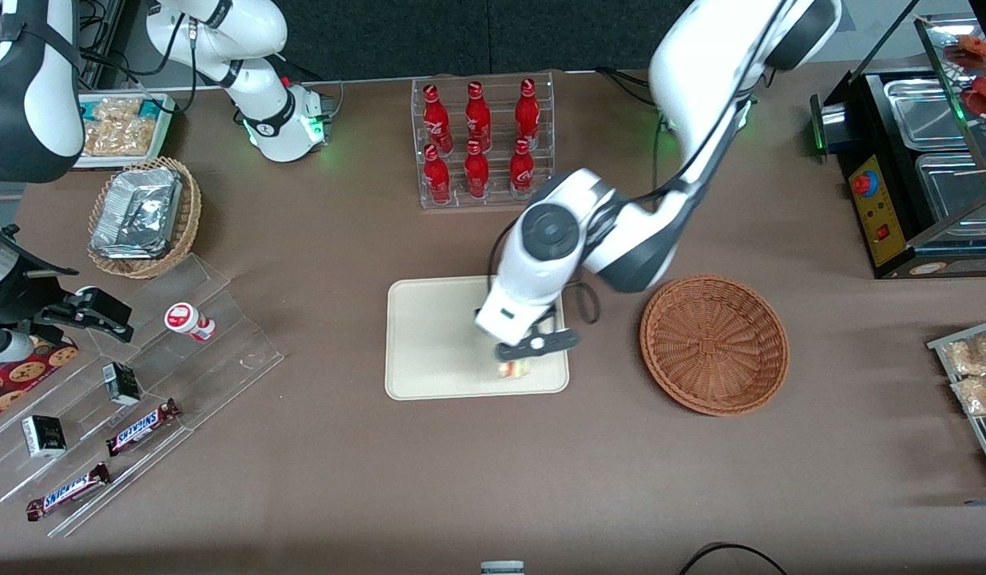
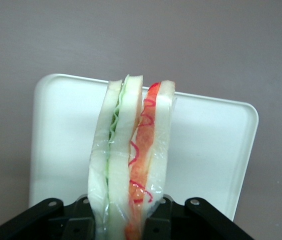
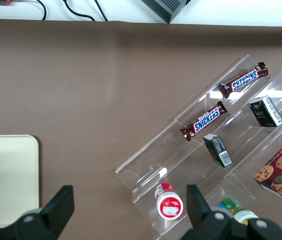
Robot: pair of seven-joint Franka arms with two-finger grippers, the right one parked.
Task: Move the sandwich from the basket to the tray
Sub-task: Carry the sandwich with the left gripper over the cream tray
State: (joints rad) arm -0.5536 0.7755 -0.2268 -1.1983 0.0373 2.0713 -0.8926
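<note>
Sandwich (image 2: 131, 160): clear-wrapped wedge, pale bread, green and orange-red layers. My tool (image 2: 126, 220) pinches it above the tray (image 2: 205, 150).

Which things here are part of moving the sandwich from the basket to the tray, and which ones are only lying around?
Part of the job:
- sandwich, held in the gripper over the tray
- tray, cream
- basket, reddish-brown wicker, with nothing in it

Only lying around:
- red bottles in a clear rack
- Snickers bars on the acrylic steps
- foil containers in a tan basket
</note>
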